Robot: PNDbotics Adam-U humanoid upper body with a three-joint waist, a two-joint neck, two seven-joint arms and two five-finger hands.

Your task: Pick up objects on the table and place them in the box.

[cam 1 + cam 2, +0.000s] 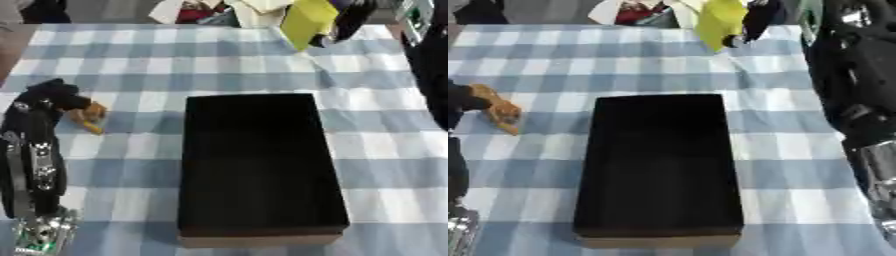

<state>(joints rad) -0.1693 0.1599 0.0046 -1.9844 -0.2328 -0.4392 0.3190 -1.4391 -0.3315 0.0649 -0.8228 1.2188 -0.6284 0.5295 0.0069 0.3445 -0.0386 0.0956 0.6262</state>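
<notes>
An open black box (pixel 258 165) with a tan base stands lengthwise in the middle of the checked cloth. At the left, my left hand (pixel 51 96) is raised over the table, its fingers open near a small orange-brown object (pixel 88 117) that lies on the cloth. At the far edge, my right hand (pixel 760 19) comes in from the upper right and holds a tilted yellow object (pixel 720 20) above the cloth. Nothing shows inside the dark box.
The blue and white checked tablecloth (pixel 131 60) covers the table. White and red clutter (pixel 188 11) lies past the far edge. My right arm (pixel 859 100) fills the right side, and my left forearm (pixel 33 170) runs along the left edge.
</notes>
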